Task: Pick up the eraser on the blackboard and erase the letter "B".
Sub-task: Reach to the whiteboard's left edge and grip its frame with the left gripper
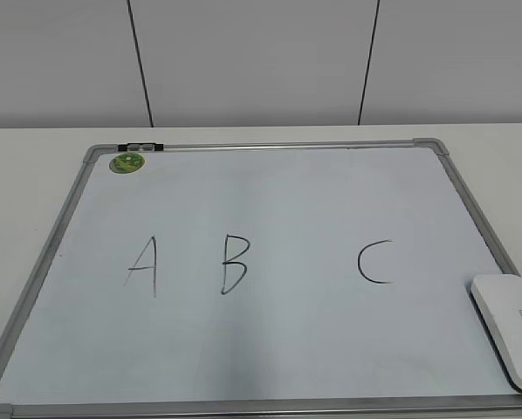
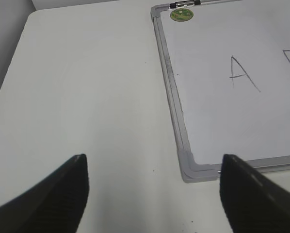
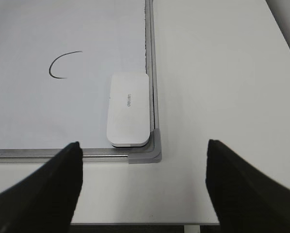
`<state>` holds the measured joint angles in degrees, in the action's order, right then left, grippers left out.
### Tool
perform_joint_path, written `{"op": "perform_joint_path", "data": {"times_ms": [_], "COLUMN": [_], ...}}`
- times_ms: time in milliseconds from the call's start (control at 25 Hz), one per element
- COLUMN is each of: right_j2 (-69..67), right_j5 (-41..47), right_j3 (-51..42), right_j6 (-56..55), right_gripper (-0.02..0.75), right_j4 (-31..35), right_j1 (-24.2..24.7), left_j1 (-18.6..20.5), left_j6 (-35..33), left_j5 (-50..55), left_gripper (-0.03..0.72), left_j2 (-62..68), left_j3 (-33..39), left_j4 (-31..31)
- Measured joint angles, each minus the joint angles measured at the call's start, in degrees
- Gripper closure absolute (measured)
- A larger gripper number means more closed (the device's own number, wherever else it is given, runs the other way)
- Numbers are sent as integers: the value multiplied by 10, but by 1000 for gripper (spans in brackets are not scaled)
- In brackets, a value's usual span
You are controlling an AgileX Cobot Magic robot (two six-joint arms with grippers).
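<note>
From the exterior view, the blackboard [image 1: 270,349] lies flat on a white table [image 1: 34,157], its grey frame running round a pale surface. Three black letters stand in a row across the middle: the "A" [image 1: 144,264] on the left, the letter "B" [image 1: 233,264] beside it, and the "C" [image 1: 374,262] well apart to the right. The eraser [image 1: 509,326] lies at the board's near right corner, just beside the frame, whole and untouched. A round green magnet [image 1: 127,161] sits in the far left corner, near a small black clip [image 1: 140,147] on the top rail. Neither arm shows here.

In the left wrist view, the left gripper [image 2: 154,194] hangs above bare table off the board's near left corner, its two dark fingers [image 2: 53,194] spread wide with nothing between them. The "A" and the magnet are in sight beyond.

In the right wrist view, the right gripper [image 3: 142,187] hovers over the table edge just short of the board's corner cap, jaws wide apart and empty, touching nothing. The eraser lies ahead, its long side against the right frame rail, with the "C" to its left
</note>
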<state>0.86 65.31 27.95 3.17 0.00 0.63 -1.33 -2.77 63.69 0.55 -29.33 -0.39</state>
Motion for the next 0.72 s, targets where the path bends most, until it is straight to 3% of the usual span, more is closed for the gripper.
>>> {"op": "perform_joint_path", "data": {"times_ms": [720], "right_j2": [0], "right_j5": [0], "right_j3": [0], "right_j6": [0], "right_gripper": [152], "right_j4": [0], "right_j1": [0], "left_j1": [0], "left_j6": [0], "left_j5": [-1], "left_gripper": [80], "left_j2": [3], "left_j3": [0], "left_j4": [0]}}
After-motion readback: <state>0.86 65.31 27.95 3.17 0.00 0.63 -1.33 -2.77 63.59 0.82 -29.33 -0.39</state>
